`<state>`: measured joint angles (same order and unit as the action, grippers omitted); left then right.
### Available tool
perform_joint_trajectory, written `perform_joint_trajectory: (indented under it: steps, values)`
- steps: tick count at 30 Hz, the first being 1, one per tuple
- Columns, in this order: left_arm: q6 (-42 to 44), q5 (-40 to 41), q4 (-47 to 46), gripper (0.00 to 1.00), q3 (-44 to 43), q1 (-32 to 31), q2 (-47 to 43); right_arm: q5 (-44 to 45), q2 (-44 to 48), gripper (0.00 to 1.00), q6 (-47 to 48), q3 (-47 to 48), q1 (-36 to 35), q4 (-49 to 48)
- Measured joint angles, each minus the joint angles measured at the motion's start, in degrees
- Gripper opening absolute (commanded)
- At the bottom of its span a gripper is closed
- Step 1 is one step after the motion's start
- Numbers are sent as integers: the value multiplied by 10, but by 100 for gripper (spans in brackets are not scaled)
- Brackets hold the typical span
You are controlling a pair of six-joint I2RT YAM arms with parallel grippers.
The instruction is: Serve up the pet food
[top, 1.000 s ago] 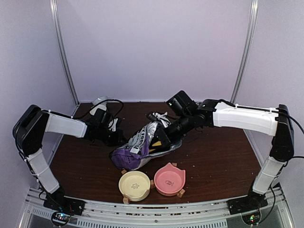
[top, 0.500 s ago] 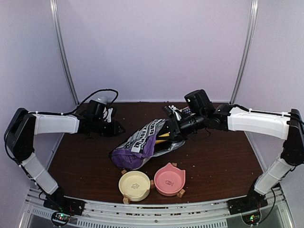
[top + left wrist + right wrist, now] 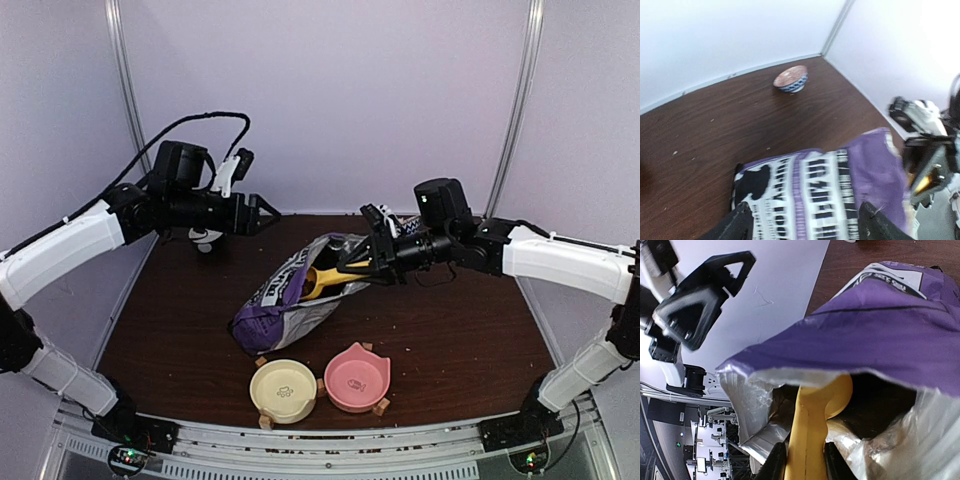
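The purple bag [image 3: 285, 305] lies on its side mid-table, mouth toward the right. A yellow scoop [image 3: 330, 279] sticks into that mouth, and my right gripper [image 3: 375, 263] is shut on its handle. In the right wrist view the handle [image 3: 807, 435] runs between my fingers [image 3: 776, 462] and the scoop's bowl sits inside the foil-lined opening of the bag [image 3: 880, 330]. The pet food is hidden inside the bag. My left gripper [image 3: 262, 213] hangs open in the air at the back left, apart from the bag; its wrist view looks down on the bag [image 3: 815, 190] between spread fingertips [image 3: 737, 227].
A cream bowl [image 3: 284, 390] and a pink bowl [image 3: 356, 378] stand side by side at the table's front edge, just below the bag. A small patterned bowl [image 3: 790, 79] sits near a back corner. A pale object [image 3: 207, 238] lies at the back left.
My left gripper opened and rose almost straight up. My right gripper drew back to the right with the scoop, now partly out of the bag.
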<state>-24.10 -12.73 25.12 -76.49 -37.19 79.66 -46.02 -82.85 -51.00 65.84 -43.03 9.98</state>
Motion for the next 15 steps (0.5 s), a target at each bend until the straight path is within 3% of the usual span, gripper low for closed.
perform_joint_trajectory:
  steps: [6,13,15]
  values:
    - [5,-20,33,84,-71,-98,3,0,11,13,-23,-22,4,-35]
    - [34,5,99,85,-120,-118,61,-1,22,13,-56,-50,10,-74]
    - [42,14,114,77,-123,-123,76,-3,26,13,-70,-59,13,-91]
